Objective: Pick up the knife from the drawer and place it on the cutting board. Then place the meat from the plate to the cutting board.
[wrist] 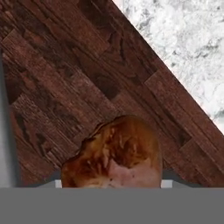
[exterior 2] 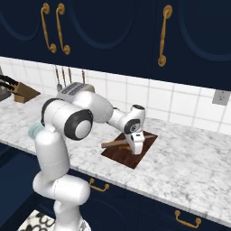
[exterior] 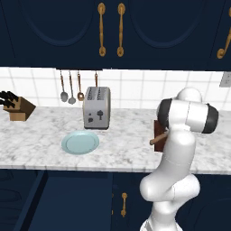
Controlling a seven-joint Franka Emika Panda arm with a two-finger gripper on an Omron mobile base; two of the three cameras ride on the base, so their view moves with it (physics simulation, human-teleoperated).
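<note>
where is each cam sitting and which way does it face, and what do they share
Left base view: behind the arm's left, facing the counter and plate; arm at lower right.
Right base view: behind its right, facing the cutting board; arm at lower left, claw down.
Hand view: on the hand, looking along the claw at the meat over the board.
Shared: board, counter.

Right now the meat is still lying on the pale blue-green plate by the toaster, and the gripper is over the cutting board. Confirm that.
Not quite. The plate by the toaster is bare in the left base view. The hand view shows the meat between the fingertips of the gripper, over the cutting board. The gripper being over the cutting board is right.
</note>
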